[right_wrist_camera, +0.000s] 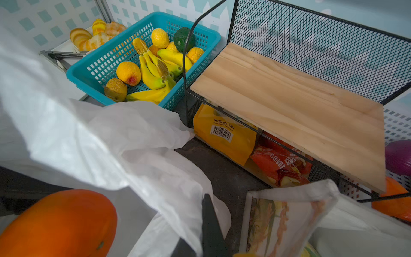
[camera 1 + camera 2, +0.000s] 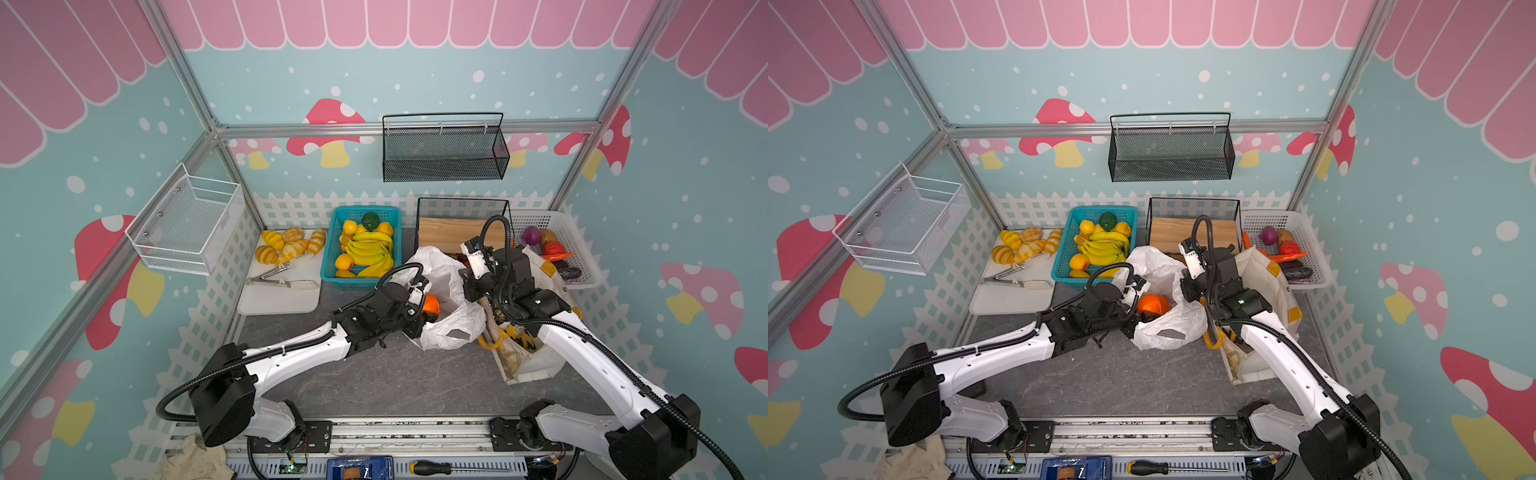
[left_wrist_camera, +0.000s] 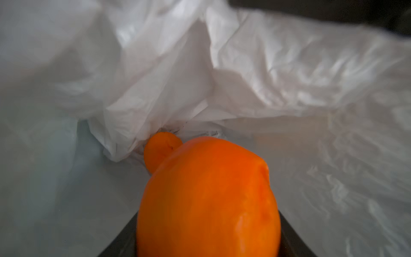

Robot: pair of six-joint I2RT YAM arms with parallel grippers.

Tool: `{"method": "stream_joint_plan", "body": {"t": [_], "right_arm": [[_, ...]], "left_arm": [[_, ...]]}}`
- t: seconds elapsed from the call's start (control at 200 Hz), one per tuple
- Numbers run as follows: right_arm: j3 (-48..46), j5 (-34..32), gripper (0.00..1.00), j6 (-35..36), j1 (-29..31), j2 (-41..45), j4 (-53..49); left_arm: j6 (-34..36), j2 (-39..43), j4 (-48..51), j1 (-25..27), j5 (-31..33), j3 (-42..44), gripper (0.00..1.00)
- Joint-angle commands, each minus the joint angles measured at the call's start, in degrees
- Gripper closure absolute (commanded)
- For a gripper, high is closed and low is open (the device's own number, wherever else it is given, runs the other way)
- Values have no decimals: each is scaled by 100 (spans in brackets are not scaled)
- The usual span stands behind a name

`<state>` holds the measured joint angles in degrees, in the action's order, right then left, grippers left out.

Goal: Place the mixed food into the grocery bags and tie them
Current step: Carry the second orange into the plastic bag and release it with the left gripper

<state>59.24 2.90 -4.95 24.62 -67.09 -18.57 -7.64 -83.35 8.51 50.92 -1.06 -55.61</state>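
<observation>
My left gripper (image 2: 431, 309) is shut on an orange (image 2: 434, 302) and holds it inside the mouth of the white plastic grocery bag (image 2: 451, 328). In the left wrist view the held orange (image 3: 206, 195) fills the space between the dark fingers, and a second orange (image 3: 159, 149) lies deeper in the bag (image 3: 289, 77). My right gripper (image 2: 468, 289) is shut on the bag's rim film (image 1: 178, 195) and keeps it lifted. The cream canvas tote (image 2: 540, 361) lies under the right arm. Bananas (image 2: 368, 249) and more oranges sit in the teal basket (image 2: 392, 216).
A black mesh rack with a wooden shelf (image 1: 289, 100) stands behind the bags, with a yellow snack packet (image 1: 224, 135) and a red one underneath. A white tray (image 2: 282, 301) holds bread rolls and tongs. A white basket (image 2: 582, 237) at the back right holds vegetables.
</observation>
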Motion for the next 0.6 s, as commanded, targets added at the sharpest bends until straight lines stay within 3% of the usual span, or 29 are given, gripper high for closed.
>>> {"method": "stream_joint_plan", "body": {"t": [0.0, 0.125, 0.275, 0.595], "right_arm": [[60, -105, 100, 79, -39, -97, -16], [149, -94, 100, 123, -36, -308, 10], [132, -129, 100, 134, -41, -365, 64], [79, -192, 100, 129, -63, -392, 58]], "left_arm": [[157, -86, 516, 29, 419, -5, 40], [-41, -181, 625, 35, 785, -117, 31], [-54, 2, 505, 32, 730, -101, 24], [148, 1119, 381, 19, -104, 257, 9]]}}
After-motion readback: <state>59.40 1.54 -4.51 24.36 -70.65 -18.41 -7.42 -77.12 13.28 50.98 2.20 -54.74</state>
